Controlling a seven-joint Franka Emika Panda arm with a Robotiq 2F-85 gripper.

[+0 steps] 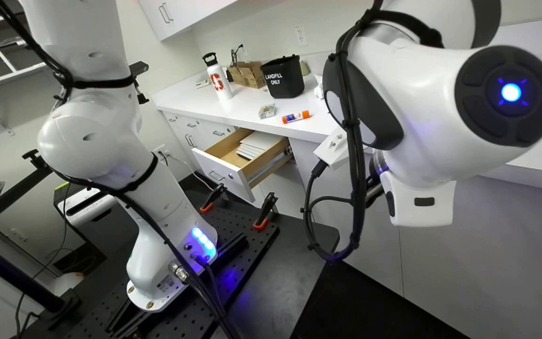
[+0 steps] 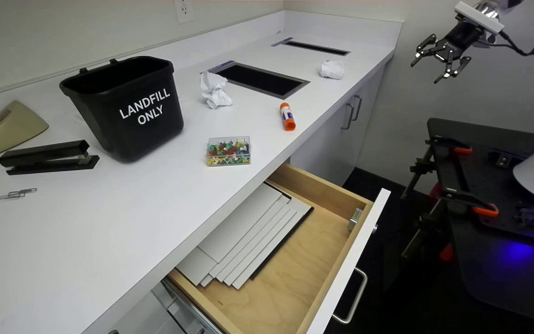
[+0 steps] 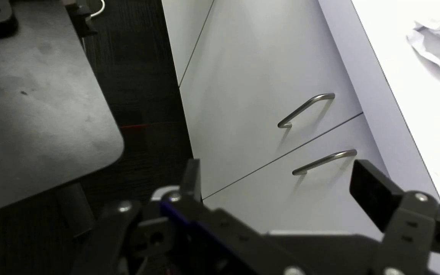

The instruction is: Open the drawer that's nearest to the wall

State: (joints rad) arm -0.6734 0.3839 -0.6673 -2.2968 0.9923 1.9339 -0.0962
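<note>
A white-fronted wooden drawer (image 1: pixel 215 170) stands pulled out below the counter, with several flat light boards inside. It also shows in an exterior view (image 2: pixel 348 266), with a metal bar handle (image 2: pixel 356 299) on its front. Closed drawer fronts (image 1: pixel 181 121) with small handles run toward the wall corner. Two closed cabinet doors carry bar handles, one (image 3: pixel 307 110) farther up and one (image 3: pixel 325 162) lower in the wrist view. My gripper (image 2: pixel 427 72) is open and empty in the air off the counter's end. In the wrist view my fingers (image 3: pixel 277 170) stand apart, the lower handle seen beyond them, untouched.
On the counter (image 2: pixel 123 241) stand a black bin (image 2: pixel 132 125), a pushpin box (image 2: pixel 228 152), a glue stick (image 2: pixel 287 117), crumpled paper (image 2: pixel 332 69) and a stapler (image 2: pixel 49 157). A dark table (image 3: pixel 44 114) with clamps (image 1: pixel 265 212) bears the robot base.
</note>
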